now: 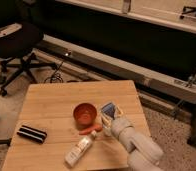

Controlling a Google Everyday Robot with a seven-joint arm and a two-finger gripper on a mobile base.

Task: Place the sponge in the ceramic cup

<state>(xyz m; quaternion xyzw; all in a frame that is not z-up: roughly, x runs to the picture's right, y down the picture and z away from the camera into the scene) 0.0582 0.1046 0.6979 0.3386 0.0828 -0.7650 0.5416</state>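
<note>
The ceramic cup [85,114] is a reddish-orange round vessel standing open side up near the middle of the wooden table [51,105]. Just right of it is the sponge [109,109], blue with a pale edge, tilted up off the tabletop. My gripper [110,119] reaches in from the lower right on a white arm [138,145] and is shut on the sponge, holding it beside the cup's right rim, not over its opening.
An orange carrot-like item [91,129] lies just in front of the cup. A white bottle [80,150] lies near the front edge. A black striped block [32,133] sits front left. An office chair [16,45] stands beyond the table's left corner.
</note>
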